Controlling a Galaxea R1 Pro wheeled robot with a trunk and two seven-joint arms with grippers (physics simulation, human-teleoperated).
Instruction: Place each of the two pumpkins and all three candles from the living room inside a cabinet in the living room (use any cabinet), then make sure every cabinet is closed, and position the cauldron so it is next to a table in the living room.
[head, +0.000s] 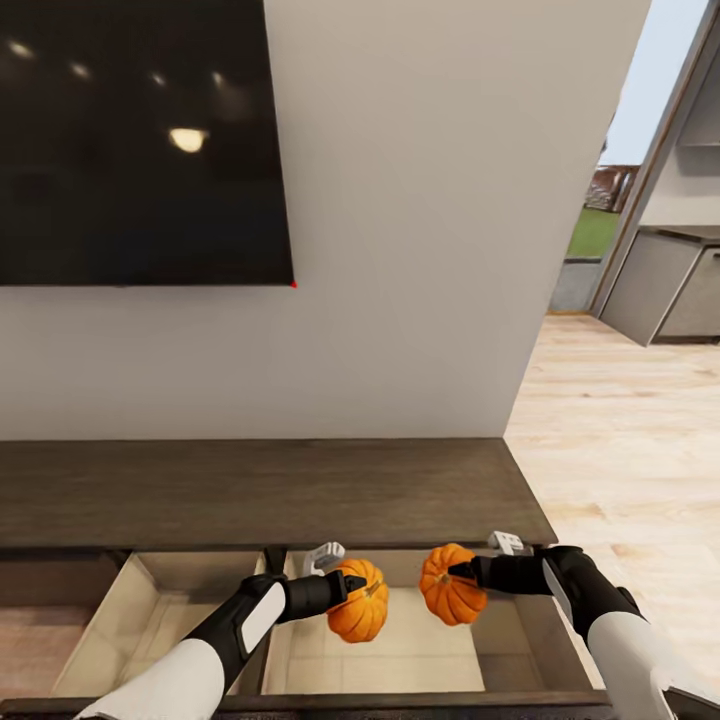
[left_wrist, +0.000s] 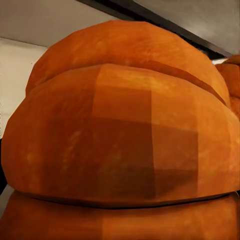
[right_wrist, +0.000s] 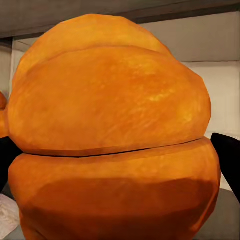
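Two orange ribbed pumpkins hang over the open right drawer (head: 520, 640) of the dark-brown cabinet (head: 260, 490). My left gripper (head: 350, 588) is shut on the left pumpkin (head: 362, 606), whose ribs crowd the left wrist view (left_wrist: 120, 135). My right gripper (head: 462, 574) is shut on the right pumpkin (head: 450, 590), seen close up in the right wrist view (right_wrist: 110, 135). The pumpkins are a little apart, side by side above the drawer's pale wood floor. Candles, cauldron and table are out of view.
A second drawer (head: 110, 620) stands open to the left, separated by a divider. A black TV (head: 140, 140) hangs on the white wall above the cabinet. Pale wood floor (head: 630, 440) runs to the right toward grey units (head: 670, 290) and an opening.
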